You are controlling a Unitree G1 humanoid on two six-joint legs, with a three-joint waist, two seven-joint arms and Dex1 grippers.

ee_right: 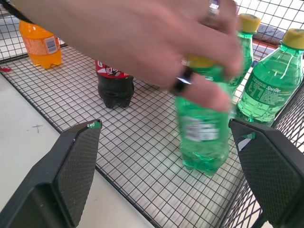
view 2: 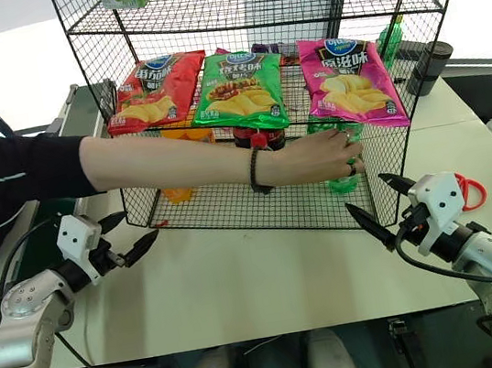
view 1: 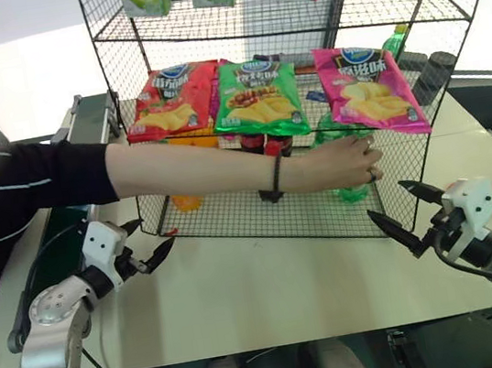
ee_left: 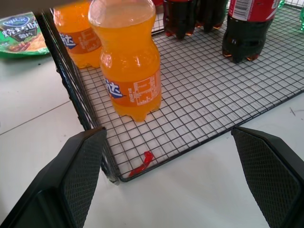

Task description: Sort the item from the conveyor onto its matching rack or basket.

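Observation:
A person's hand [view 1: 345,164] reaches from the left into the black wire rack [view 1: 233,221] and holds the green soda bottle [ee_right: 202,137] by its yellow-capped top. The bottle stands upright on the rack's bottom tier, near the right end. My right gripper [view 1: 384,198] is open and empty just outside the rack's front right corner, pointing at that bottle. Off the rack's front left corner, my left gripper [view 1: 151,240] is also open and empty, and it faces an orange bottle [ee_left: 128,71]. The conveyor [view 1: 88,120] runs behind the person's arm at the left.
Two more green bottles [ee_right: 273,85] stand at the rack's right end, cola bottles [ee_right: 114,85] in the middle, and another orange bottle [ee_right: 40,45] at the left. Chip bags [view 1: 259,94] hang across the middle tier. The person's forearm [view 1: 197,168] spans the rack's front.

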